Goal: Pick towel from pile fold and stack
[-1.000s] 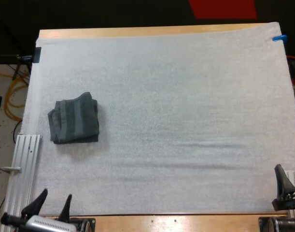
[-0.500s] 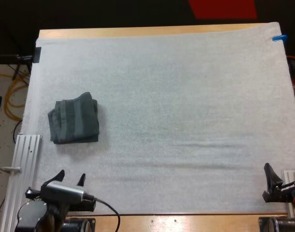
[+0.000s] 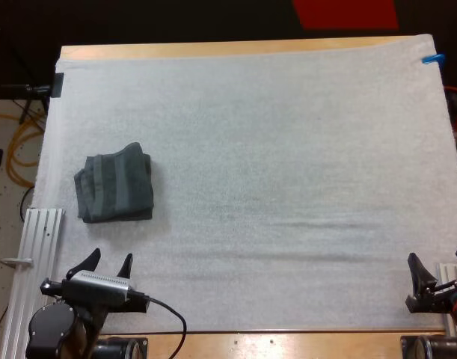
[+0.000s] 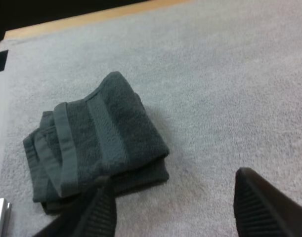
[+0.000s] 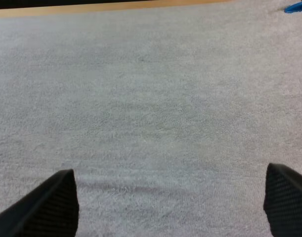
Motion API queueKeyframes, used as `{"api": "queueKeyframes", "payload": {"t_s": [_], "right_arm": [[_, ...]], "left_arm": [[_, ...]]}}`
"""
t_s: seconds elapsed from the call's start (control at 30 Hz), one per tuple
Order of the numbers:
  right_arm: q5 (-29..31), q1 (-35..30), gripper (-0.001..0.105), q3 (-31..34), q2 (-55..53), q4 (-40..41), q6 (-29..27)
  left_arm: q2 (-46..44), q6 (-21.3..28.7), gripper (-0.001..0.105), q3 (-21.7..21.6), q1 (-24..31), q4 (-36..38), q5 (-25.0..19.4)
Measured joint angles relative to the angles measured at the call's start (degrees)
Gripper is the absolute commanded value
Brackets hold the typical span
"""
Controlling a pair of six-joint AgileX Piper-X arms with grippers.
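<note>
**One folded towel down, both end effectors free at the near edge**

The left end effector (image 3: 108, 263) hovers over the near left part of the white mat (image 3: 288, 149), its two black fingers standing apart and gripping nothing. The right end effector (image 3: 440, 271) sits at the near right corner of the mat, fingers likewise spread and holding nothing.

Ahead of the left end effector, and apart from it, lies the folded towel (image 3: 114, 184), dark grey-green with its woven bands showing. It rests flat on the mat in a compact, slightly loose fold. The left wrist view shows several layers at its near edge. No crumpled pile is in sight, so folding looks finished for this towel, which reads as the start of the stack or all of it. Whether more towels remain cannot be told from here.

The towel sits close to the mat's left edge, just beyond the far end of the aluminium rail (image 3: 35, 262) that runs along that side. Any left-arm move towards it has to mind that rail and the mat's border. The middle and right of the mat offer broad open room up to the strip of wooden tabletop (image 3: 213, 49) at the far side, so the right arm has a free sweep in every forward direction.
</note>
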Motion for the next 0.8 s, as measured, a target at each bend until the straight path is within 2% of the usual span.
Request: {"api": "queueKeyframes", "payload": {"t_s": [0.23, 0.8], "right_arm": [[0.00, 0.00, 0.075, 0.00, 0.00, 0.00, 0.00], [0.00, 0.00, 0.075, 0.00, 0.00, 0.00, 0.00]], "left_arm": [[0.00, -1.61, 0.051, 0.25, 0.00, -1.28, 0.00], [0.00, -1.59, 0.051, 0.25, 0.00, -1.31, 0.00]]}}
